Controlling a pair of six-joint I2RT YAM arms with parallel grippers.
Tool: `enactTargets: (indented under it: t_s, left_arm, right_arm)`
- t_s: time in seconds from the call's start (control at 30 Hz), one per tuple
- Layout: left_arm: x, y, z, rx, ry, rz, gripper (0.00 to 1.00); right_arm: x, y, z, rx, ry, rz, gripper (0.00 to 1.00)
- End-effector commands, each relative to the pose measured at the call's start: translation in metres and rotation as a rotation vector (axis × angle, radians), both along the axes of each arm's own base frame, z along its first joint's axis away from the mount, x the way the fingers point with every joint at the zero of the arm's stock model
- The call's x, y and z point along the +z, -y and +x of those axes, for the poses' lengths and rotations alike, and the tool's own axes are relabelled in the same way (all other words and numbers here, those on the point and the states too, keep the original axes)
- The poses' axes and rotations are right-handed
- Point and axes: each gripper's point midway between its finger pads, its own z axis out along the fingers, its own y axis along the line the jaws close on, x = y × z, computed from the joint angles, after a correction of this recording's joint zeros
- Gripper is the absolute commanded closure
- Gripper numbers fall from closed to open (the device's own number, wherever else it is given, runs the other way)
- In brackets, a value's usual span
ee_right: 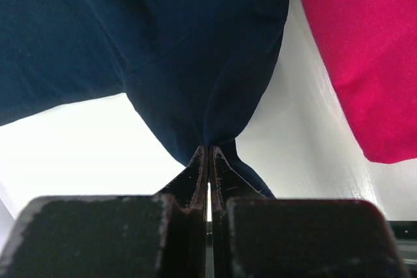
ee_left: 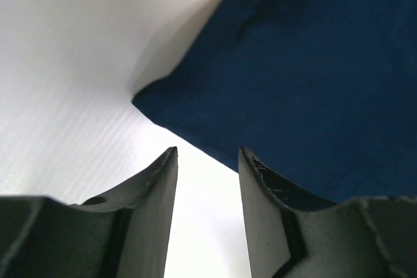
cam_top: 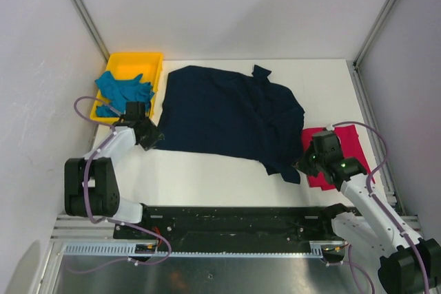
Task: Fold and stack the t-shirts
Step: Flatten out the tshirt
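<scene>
**Operator:** Where does the navy t-shirt (cam_top: 227, 111) lie relative to my left gripper (cam_top: 156, 140)?

**Spotter:** It is spread flat across the middle of the table (cam_top: 207, 177). Its near-left corner is just ahead of your left fingertips. In your left wrist view that corner points to the left, above the left finger's tip. The fingers are parted, with only bare table between them and no cloth.

**Operator:** And my right gripper (cam_top: 302, 164)?

**Spotter:** Its jaws are pressed together. In your right wrist view the near-right sleeve of the navy shirt narrows and creases straight into the tips, so you are pinching that sleeve's edge. A little navy cloth also shows beside the right finger.

**Operator:** Where are the other shirts?

**Spotter:** The crimson-pink t-shirt (cam_top: 344, 149) lies on the table just to the right of your right gripper. It sits beside the navy sleeve, with a strip of white table between them. The teal t-shirt (cam_top: 124, 91) is crumpled in the yellow tray (cam_top: 141, 60) at the far left and spills over the tray's left rim. Your left gripper sits just beside the tray's near-right corner, between the tray and the navy shirt.
</scene>
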Motion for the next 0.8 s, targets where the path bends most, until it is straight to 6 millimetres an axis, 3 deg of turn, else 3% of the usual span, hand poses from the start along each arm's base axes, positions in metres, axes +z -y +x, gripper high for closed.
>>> enactTargets:
  t_s: [0.0,0.37,0.63,0.77]
  left_arm:
    - [0.003,-0.027,0.021,0.128,0.02,0.078,0.56]
    - [-0.017,-0.051,0.01,0.255,-0.041,0.169,0.59]
    - [-0.034,-0.05,0.006,0.26,-0.095,0.165,0.59]
    - [-0.043,-0.047,0.002,0.265,-0.123,0.153,0.66]
  right_arm:
    - [0.014,0.002,0.015,-0.013,0.066,-0.013,1.0]
    - [0.013,0.004,0.02,0.001,0.06,0.005,1.0]
    - [0.012,0.002,0.023,0.002,0.06,0.016,1.0]
    - [0.012,0.003,0.024,-0.001,0.058,0.014,1.0]
